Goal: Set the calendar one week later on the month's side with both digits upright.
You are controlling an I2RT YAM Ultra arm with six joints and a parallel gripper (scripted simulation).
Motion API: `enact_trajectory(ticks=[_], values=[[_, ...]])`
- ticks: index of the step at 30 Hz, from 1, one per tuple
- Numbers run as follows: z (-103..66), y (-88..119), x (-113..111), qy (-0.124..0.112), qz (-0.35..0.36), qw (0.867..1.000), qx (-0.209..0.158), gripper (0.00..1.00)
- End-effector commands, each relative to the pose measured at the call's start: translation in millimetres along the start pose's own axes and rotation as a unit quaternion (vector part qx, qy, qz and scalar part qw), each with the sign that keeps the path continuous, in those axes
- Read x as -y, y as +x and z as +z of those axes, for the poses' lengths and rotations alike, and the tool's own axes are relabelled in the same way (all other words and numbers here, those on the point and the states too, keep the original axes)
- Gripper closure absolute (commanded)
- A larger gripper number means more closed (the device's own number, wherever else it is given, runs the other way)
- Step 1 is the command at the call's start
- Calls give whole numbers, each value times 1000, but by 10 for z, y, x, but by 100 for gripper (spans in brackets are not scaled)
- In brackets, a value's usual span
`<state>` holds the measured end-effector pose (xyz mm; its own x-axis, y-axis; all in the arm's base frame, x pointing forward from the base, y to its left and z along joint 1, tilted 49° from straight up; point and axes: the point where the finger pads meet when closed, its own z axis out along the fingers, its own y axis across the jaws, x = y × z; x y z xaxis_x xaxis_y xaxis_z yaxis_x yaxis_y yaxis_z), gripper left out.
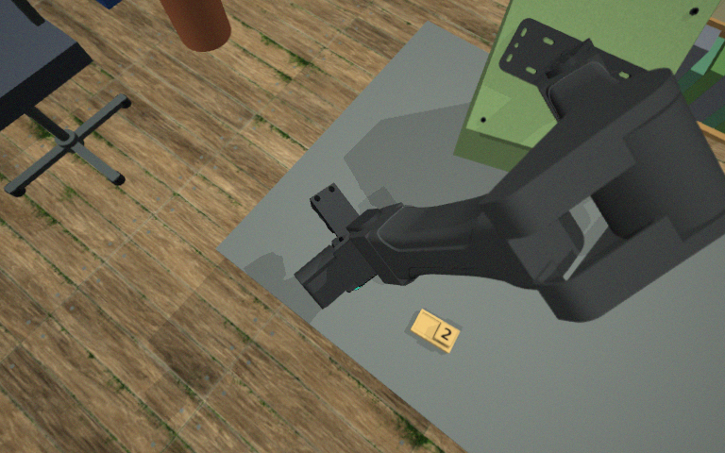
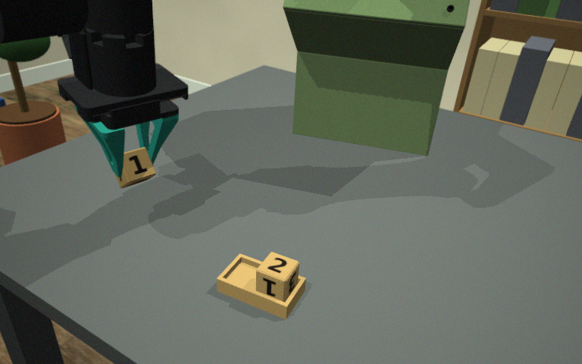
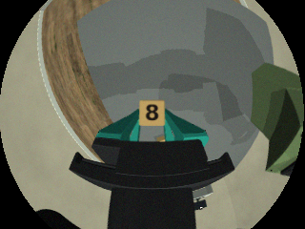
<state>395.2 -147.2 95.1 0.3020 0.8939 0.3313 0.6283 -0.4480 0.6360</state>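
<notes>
My gripper [image 2: 135,167] [image 3: 152,112] is shut on a wooden cube [image 2: 140,172] [image 3: 152,108], held above the table's far left part in the exterior view. The cube is tilted there and shows a 1; in the wrist view it shows an upright 8. In the top view the arm hides it. The wooden tray [image 1: 423,323] [image 2: 244,296] lies flat on the table, away from the gripper. The other cube [image 1: 446,333] [image 2: 277,265] stands in its right half, a 2 on top and an upside-down 1 in front. The left half is empty. No month name is visible.
A large green box [image 1: 502,107] [image 2: 364,102] stands on the table behind the tray, beneath the arm's base. A bookcase [image 2: 465,86] is at the back right. The table edge [image 2: 64,315] runs along the front left. A chair [image 1: 37,63] and a plant pot [image 1: 200,24] [image 2: 32,133] stand beyond the table.
</notes>
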Motion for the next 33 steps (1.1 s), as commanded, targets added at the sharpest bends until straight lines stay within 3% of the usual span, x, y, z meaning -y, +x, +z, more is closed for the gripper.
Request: enact_trajectory(ticks=[1,11,17,28,33], values=[[-34,48,-26,-5,-8,999,-50,73],[-24,45,-21,-2,-9,996,-84,73],[-25,28,-22,-3,-9,985,-170,73],[-20,24,-15,0,-11,977,-213,73],[-15,12,-15,1,-11,958,-286,73]])
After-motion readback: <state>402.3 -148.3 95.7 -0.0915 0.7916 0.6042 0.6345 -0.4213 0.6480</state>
